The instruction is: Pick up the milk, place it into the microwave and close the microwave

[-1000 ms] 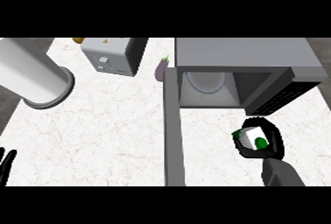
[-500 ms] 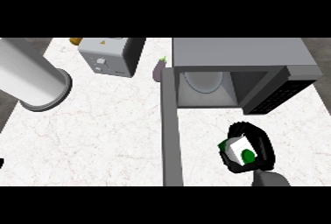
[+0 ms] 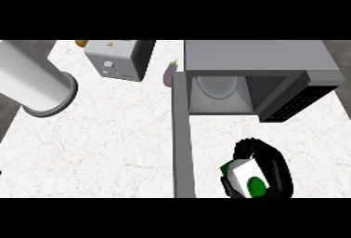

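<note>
1. We hold the milk in our right hand, black fingers curled round the carton's sides. The left hand is out of view.
2. The carton sits in front of the microwave, well apart from its cavity mouth and just right of the open door.
3. Step in hand, as we judge it: carry the carton forward into the cavity. To do it well we keep it right of the door edge and aim at the glass plate inside.
4. Orientation: the long axis seems tilted, running from the lower right up toward the door; the face with the green spot turns toward us. Which end is the top we cannot tell.
</note>
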Robot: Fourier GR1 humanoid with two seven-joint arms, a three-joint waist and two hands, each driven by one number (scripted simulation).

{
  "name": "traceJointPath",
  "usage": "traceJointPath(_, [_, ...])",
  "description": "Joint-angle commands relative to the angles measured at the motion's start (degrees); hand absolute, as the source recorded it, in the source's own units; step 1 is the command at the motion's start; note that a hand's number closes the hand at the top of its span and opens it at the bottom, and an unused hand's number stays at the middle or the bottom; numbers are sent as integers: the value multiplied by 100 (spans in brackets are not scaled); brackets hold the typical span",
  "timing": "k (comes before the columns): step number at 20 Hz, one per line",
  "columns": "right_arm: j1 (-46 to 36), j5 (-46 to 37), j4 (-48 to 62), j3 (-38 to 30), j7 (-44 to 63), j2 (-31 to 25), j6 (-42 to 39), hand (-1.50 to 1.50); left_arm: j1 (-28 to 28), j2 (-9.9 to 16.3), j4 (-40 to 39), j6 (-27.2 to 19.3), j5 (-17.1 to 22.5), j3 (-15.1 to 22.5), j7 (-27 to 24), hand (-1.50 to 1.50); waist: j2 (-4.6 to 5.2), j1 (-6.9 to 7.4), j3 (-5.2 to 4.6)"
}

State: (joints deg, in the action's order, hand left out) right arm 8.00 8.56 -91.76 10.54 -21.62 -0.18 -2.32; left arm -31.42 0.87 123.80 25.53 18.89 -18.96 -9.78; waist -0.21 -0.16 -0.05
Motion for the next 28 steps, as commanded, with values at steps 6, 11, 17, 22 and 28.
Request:
traceJointPath(6, [-451, -156, -565, 982, 626, 17, 1596, 150, -10, 12, -226, 358, 286, -497, -47, -150, 15, 54, 4])
traceJointPath(11, [-1318, -446, -456, 935, 1219, 17, 2393, 150, -106, 164, -336, 543, 363, -806, -82, -150, 12, 66, 2])
traceJointPath(17, [-2554, -600, 1215, 505, 1056, 17, 3117, 150, 237, 444, -743, 615, 625, -1126, -21, -150, 25, 85, 3])
traceJointPath(22, [-3471, -152, 2967, -89, 562, 17, 3102, 150, 298, 400, -453, 554, 752, -969, 434, -150, 45, 124, 9])
traceJointPath(28, [-4184, 206, 4738, -952, -672, -87, 2375, 150, 409, 324, -888, 858, 479, -1190, -53, -150, 55, 148, 9])
